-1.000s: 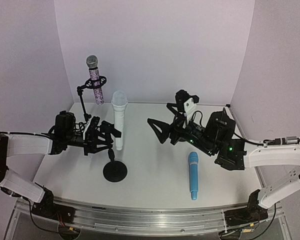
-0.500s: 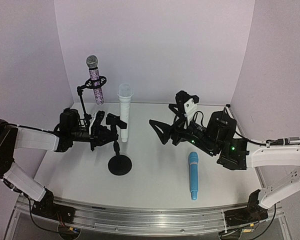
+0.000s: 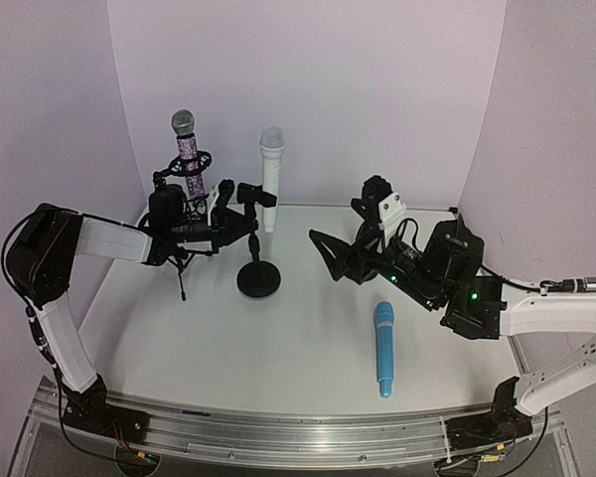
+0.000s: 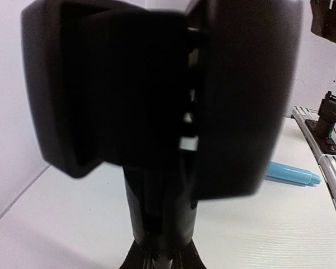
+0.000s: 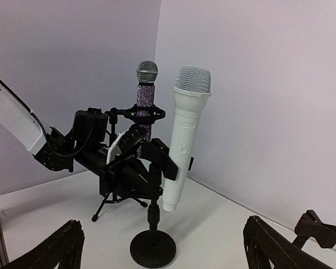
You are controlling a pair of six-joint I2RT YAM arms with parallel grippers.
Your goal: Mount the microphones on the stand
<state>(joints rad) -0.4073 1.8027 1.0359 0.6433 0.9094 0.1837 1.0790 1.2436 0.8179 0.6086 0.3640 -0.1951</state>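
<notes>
Left gripper [image 3: 240, 203]: pinching stand [image 3: 258, 281]
White mic [image 3: 271, 181]: upright in stand
Right gripper [image 3: 338, 221]: fingers spread
Blue mic [image 3: 382, 349]: lying flat, near-right corner

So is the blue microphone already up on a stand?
No, the blue microphone lies flat on the table, with nothing holding it.

Left arm [image 3: 109, 238]: elbow raised, forearm level, reaching rightward. Left gripper [image 3: 228, 214]: fingers closed in a grip. Right arm [image 3: 546, 313]: extended toward centre. Right gripper [image 3: 350, 237]: fingers spread wide.
</notes>
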